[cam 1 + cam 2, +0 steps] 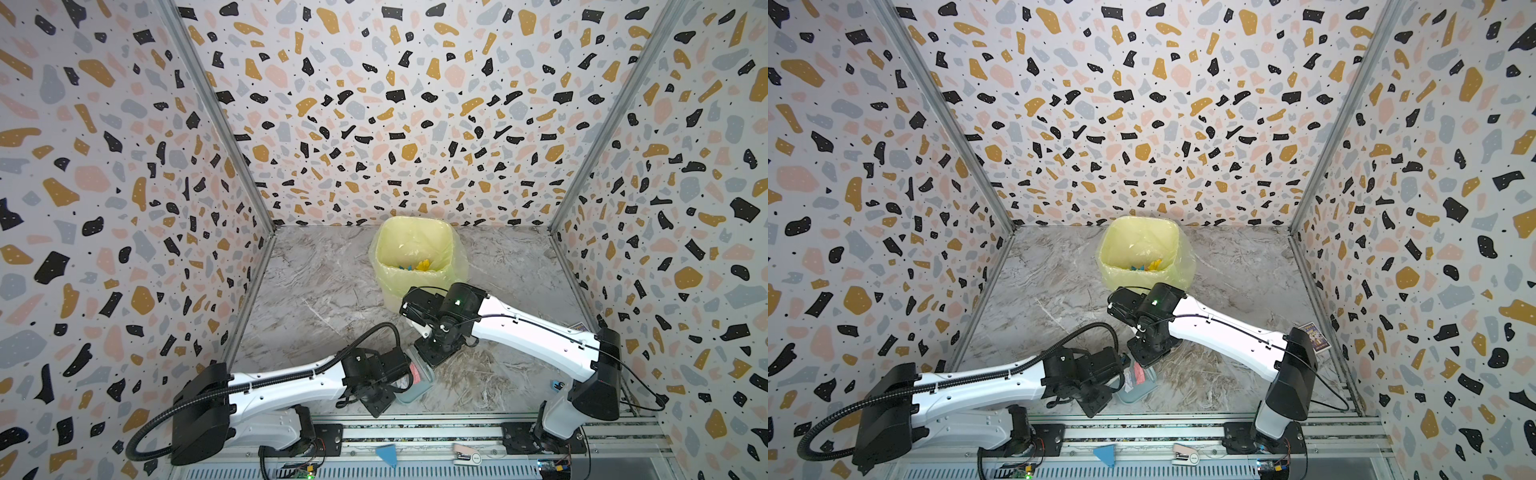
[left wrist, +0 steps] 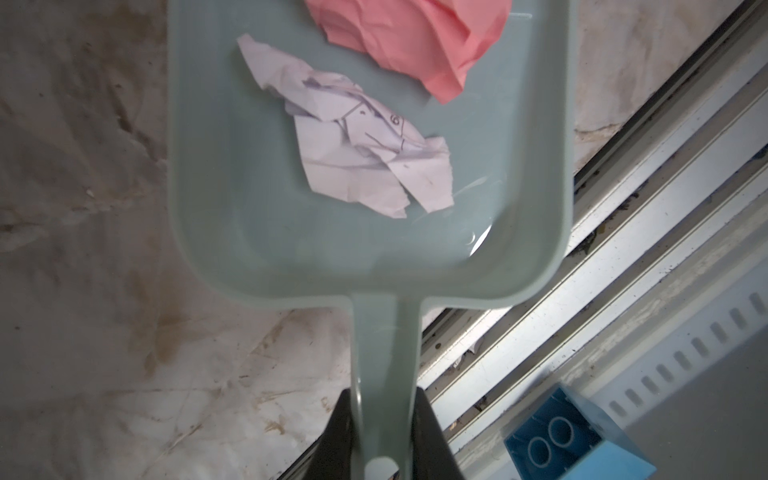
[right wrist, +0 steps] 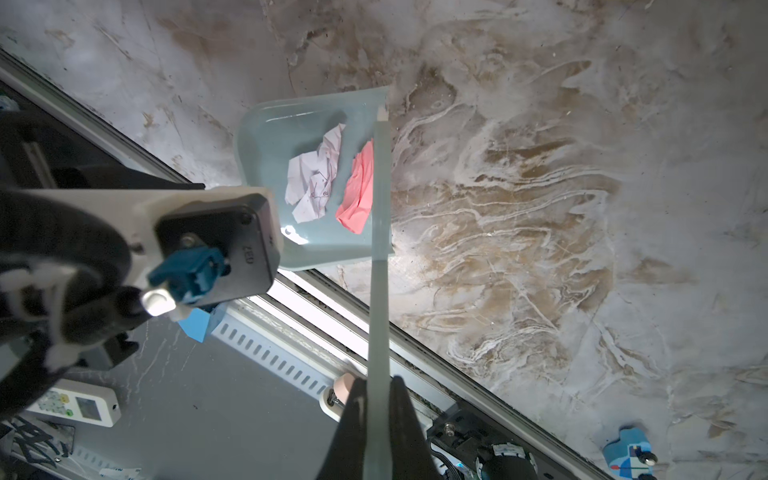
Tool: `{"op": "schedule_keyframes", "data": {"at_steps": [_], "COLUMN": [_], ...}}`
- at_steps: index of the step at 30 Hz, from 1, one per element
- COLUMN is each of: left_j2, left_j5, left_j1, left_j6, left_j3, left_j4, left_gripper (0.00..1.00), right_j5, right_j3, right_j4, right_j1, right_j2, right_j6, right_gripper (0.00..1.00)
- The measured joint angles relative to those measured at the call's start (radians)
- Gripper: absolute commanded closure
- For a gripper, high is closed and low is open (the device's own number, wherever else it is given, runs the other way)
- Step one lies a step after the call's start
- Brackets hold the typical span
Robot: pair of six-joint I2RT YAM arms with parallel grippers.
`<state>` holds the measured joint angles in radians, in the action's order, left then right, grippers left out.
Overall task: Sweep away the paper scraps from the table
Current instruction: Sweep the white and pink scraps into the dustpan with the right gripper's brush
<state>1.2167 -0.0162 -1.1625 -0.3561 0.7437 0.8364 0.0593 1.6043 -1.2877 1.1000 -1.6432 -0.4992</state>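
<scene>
Speckled walls (image 1: 415, 104) stand around the marble table (image 1: 324, 291). In both top views a yellow bin (image 1: 1106, 266) stands at the back, with blue and yellow paper scraps (image 1: 422, 264) inside. The left arm (image 1: 282, 382) and right arm (image 1: 532, 332) bend in near the front, wrists close together over a pale green dustpan (image 1: 417, 390). In the left wrist view, the left gripper (image 2: 384, 419) squeezes the dustpan's handle. A white scrap (image 2: 353, 145) and a pink scrap (image 2: 407, 41) lie in the pan, out past the jaws. In the right wrist view, the right gripper (image 3: 378, 411) pinches a thin pale green stick (image 3: 379, 291) tight. The stick lies along the pan's open edge, just beside the pink scrap.
</scene>
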Motion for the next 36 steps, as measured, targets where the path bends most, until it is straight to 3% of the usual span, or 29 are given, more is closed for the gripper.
{"op": "schedule_keyframes", "data": {"at_steps": [11,21,28,36], "left_j2": [-0.017,-0.006,0.024,0.026], "left_j5": [0.018,0.019,0.018,0.018], "left_j1": [0.0,0.0,0.0,0.0], "left_j6": [-0.006,-0.007,-0.007,-0.007], "left_j3": [0.0,-0.001,-0.001,-0.001], "left_j4": [0.0,0.0,0.0,0.0], "left_gripper": [0.94,0.94,0.95,0.95], "right_j5": [-0.06,-0.13,-0.121,-0.027], "right_j3": [-0.068,-0.121,-0.129,-0.145], "right_j4": [0.0,0.069,0.117,0.164], "right_j1": [-0.087,-0.087,-0.072,-0.039], "right_j2": [0.113,0.05,0.044,0.038], "right_j6": [-0.013,-0.012,-0.01,-0.009], "right_gripper": [1.0,1.0,1.0,1.0]}}
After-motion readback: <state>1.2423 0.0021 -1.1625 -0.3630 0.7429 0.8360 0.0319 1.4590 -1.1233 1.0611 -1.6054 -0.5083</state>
